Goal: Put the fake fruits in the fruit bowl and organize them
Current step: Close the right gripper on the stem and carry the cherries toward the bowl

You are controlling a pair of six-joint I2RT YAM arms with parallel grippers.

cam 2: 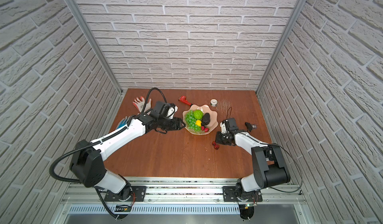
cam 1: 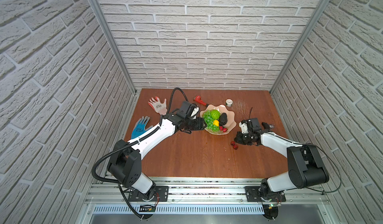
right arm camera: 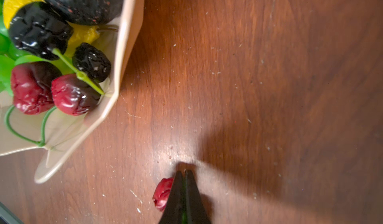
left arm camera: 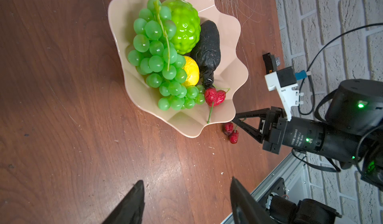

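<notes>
Right wrist view: the right gripper is pinched closed on the green stem of the cherry pair, which is wrinkled, glossy and dark red. In a top view the cherry pair lies on the table right of centre. Its axis slants from upper left to lower right, just below-left of the fingertips, near the fruit bowl. The left gripper gapes, empty.

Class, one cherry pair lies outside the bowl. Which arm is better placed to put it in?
Right: the right pincer is shut on the loose cherry pair by its stem; the left pincer hangs open on the fruit bowl's other side.
</notes>
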